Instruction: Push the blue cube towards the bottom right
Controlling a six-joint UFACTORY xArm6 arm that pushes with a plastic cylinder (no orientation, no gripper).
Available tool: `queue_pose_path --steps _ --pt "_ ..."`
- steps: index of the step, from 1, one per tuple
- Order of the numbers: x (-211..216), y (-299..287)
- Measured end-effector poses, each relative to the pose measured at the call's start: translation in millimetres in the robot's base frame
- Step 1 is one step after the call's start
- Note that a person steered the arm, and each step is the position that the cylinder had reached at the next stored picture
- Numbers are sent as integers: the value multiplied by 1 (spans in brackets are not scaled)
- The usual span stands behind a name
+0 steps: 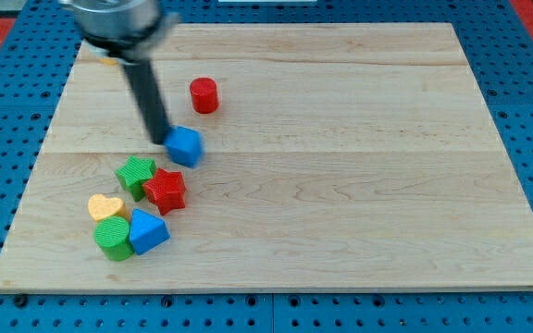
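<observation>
1. Eight blocks lie on the wooden desk, most of them gathered toward the view's left.
2. Nearest the view's bottom sit a green cylinder and a blue triangular block, touching side by side.
3. Just above those is a yellow heart, touching the green cylinder.
4. Next up, a red star and a green star press against each other, the green one to the view's left.
5. The blue cube sits just above the red star, left of the desk's centre and apart from the stars.
6. My tip is at the blue cube's upper-left side, touching it or very nearly so. The tool is a plain rod with nothing to open or close; it grips nothing.
7. Farther up, a red cylinder stands alone, well apart from the cube.
8. Farthest, a yellow block peeks from behind the arm; its shape cannot be made out.
</observation>
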State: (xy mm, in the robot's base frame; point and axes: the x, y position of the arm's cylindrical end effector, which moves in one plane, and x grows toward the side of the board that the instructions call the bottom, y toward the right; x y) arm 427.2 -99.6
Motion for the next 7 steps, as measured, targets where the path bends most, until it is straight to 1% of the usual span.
queue_pose_path --steps 1,2,3,4,5,6,7 --pt "14 117" --pt "6 55" --pt "-8 6" --pt "29 -26" --pt "43 39" --pt "38 132" --pt "31 148"
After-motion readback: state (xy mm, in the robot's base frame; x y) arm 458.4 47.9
